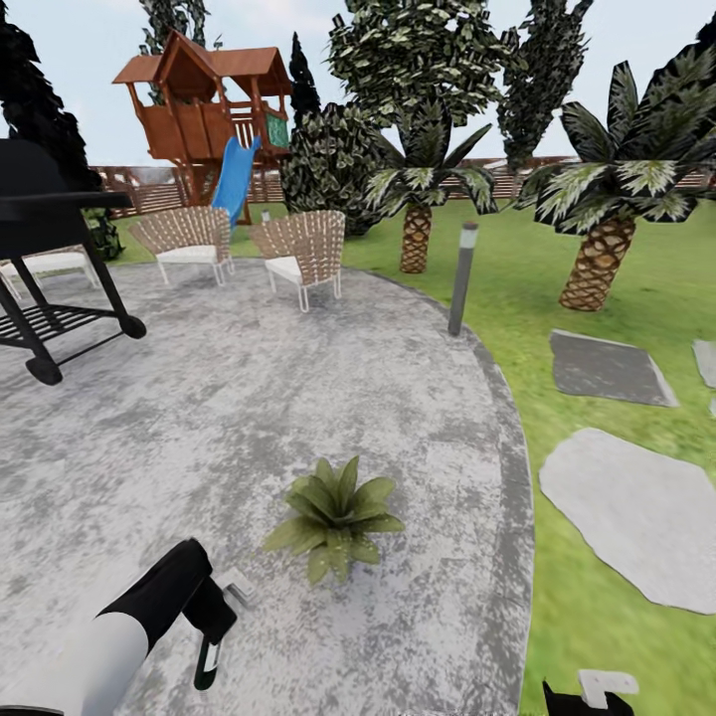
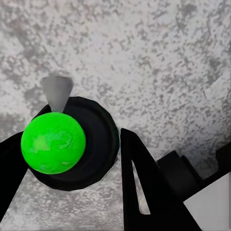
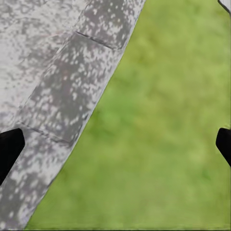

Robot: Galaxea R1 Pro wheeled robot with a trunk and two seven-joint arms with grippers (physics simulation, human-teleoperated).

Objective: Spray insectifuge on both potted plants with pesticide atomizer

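Two wicker chairs (image 1: 244, 249) and a black grill cart (image 1: 50, 268) on the patio, a wooden playhouse (image 1: 204, 104), perhaps with a slide, behind.

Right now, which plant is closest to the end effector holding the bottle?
The small potted plant on the grey patio, just beside the left end effector. The palm-like plants stand far off on the grass.

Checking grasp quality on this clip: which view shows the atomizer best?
The left wrist view: the atomizer sits close-up between the left claw's fingers, seen end-on with its green end toward the camera. The head view shows it small, hanging below that claw over the patio.
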